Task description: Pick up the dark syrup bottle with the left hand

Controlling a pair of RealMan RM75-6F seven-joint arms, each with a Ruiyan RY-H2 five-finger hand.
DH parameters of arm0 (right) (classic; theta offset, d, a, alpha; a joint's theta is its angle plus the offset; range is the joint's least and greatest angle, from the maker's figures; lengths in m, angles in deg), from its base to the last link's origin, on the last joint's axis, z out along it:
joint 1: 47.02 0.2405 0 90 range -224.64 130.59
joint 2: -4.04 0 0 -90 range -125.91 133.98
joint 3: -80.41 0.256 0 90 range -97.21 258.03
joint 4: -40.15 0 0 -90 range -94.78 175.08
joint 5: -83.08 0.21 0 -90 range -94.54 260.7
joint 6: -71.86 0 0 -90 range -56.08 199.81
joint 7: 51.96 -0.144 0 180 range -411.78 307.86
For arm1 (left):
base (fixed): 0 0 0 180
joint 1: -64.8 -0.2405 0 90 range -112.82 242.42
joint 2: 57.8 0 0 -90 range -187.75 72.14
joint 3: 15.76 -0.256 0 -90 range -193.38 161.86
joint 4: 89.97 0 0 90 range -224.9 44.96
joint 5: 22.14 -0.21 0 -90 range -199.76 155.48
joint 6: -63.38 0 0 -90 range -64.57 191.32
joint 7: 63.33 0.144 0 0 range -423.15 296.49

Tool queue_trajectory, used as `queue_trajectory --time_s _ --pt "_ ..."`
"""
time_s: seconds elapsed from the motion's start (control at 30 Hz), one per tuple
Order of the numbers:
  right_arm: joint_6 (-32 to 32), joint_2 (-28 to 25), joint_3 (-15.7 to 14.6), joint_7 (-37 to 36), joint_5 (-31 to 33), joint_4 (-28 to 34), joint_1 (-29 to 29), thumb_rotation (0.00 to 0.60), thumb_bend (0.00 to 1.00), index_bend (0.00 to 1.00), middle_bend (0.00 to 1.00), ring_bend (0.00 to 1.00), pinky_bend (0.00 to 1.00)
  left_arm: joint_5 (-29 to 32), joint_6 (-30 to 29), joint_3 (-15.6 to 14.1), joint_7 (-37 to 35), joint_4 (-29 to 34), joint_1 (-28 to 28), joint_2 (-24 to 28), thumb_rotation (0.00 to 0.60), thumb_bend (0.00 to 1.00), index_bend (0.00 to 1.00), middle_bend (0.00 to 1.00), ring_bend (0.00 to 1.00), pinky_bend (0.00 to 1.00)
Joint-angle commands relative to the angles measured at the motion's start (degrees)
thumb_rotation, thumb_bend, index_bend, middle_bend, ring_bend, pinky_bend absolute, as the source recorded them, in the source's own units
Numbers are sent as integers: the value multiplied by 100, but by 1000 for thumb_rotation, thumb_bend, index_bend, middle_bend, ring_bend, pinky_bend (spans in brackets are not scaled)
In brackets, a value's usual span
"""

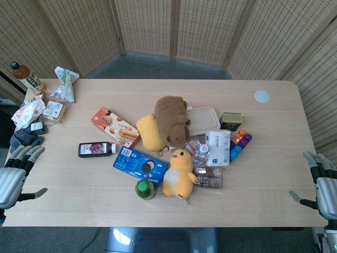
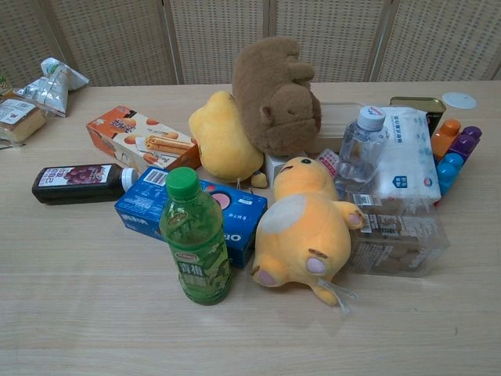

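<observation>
The dark syrup bottle lies on its side on the table, white cap pointing right toward the blue cookie box. In the chest view the dark syrup bottle shows at the left, with a fruit label. My left hand hovers at the table's left edge, well left of the bottle, fingers spread and holding nothing. My right hand sits at the right edge, fingers apart and empty. Neither hand appears in the chest view.
A pile fills the middle: orange biscuit box, brown plush, yellow plush, green bottle, water bottle, tissue pack, clear container. Snack packs and a tea bottle lie at far left.
</observation>
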Motion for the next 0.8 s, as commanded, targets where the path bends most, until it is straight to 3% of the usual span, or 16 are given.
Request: queue_trajectory --time_s 0.03,0.27,0.47,0.67,0.8 --pt "10 -11 1 -18 -2 6 -7 600 0 0 0 0 0 46 5 26 8 -4 -13 13 600 41 0 0 0 0" --pt "-1 1 7 0 14 -3 0 600 0 0 0 0 0 488 308 139 222 -105 62 -34 600 43 0 0 0 0" --pt "10 -15 54 -44 75 -6 5 600 0 0 0 0 0 1224 1534 398 705 -458 743 -256 600 40 0 0 0 0" --pt "50 -63 76 -99 79 1 -9 600 0 0 0 0 0 1834 2283 653 1448 -941 1358 -882 600 40 0 0 0 0" --pt "59 -80 77 -125 65 7 -12 599 0 0 0 0 0 2560 2572 845 1900 -1146 1649 -1337 600 43 0 0 0 0"
